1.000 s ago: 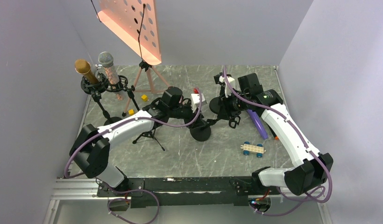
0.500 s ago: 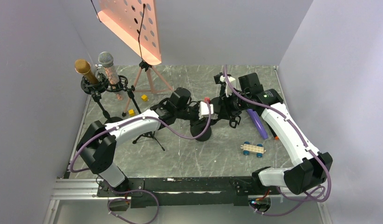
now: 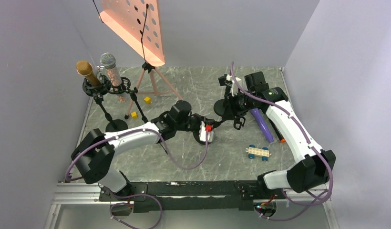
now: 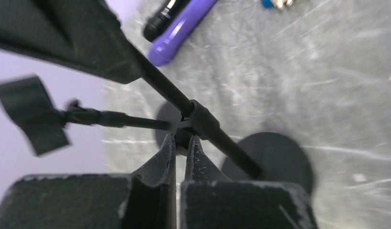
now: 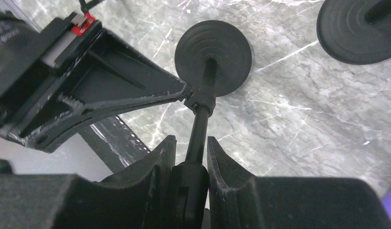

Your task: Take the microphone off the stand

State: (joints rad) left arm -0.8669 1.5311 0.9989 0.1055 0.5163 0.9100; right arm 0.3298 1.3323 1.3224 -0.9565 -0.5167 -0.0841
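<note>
The mic point(image 5: 188, 191), seemingly the black barrel topping the tilted stand point(image 5: 201, 121), sits clamped in your right end effector point(image 5: 191, 143) while your left end effector point(image 4: 180, 142) is closed but empty beside the stand mid-pole, so you're not yet braced to extract: pull along the pole, holding its base on the surface point(image 5: 303, 124).
</note>
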